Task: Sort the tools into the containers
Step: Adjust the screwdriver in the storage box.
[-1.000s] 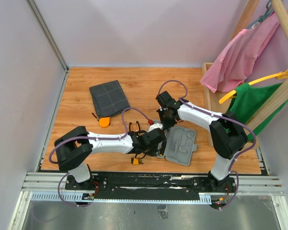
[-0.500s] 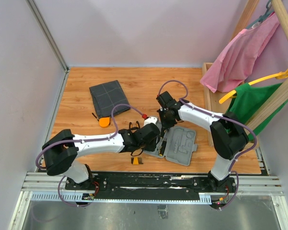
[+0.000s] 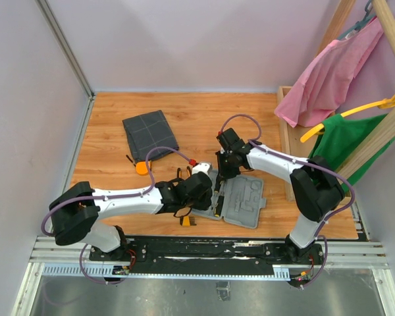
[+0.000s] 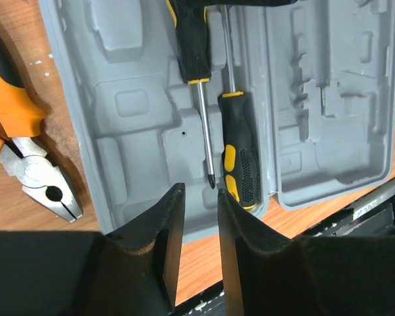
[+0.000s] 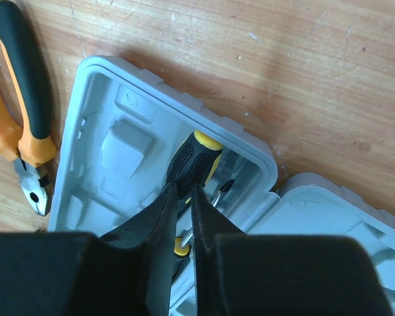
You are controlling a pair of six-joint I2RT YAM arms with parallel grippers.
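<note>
The light-grey case (image 3: pixel 247 197) lies open on the wooden floor, also seen as the case (image 4: pixel 138 105) and the case (image 5: pixel 125 145). One black-and-yellow screwdriver (image 4: pixel 240 158) lies loose in its left half. My left gripper (image 4: pixel 201 191) is open and empty just above the case's near edge, at the left gripper (image 3: pixel 210 199) from above. My right gripper (image 5: pixel 183 187) is shut on the handle of the second screwdriver (image 5: pixel 194 155), low inside the same half, and the right gripper (image 3: pixel 225 172) shows from above. The orange-handled pliers (image 4: pixel 20 131) lie left of the case.
The dark grey pouch (image 3: pixel 149 135) lies at the back left, with a round orange piece (image 3: pixel 142 167) just in front of it. A small orange bit holder (image 3: pixel 187 220) sits near the front edge. A wooden rack with pink and green garments (image 3: pixel 342 79) stands on the right.
My left gripper opened and let its screwdriver go into the case, then drew back slightly. My right gripper shifted slightly with its screwdriver in the case.
</note>
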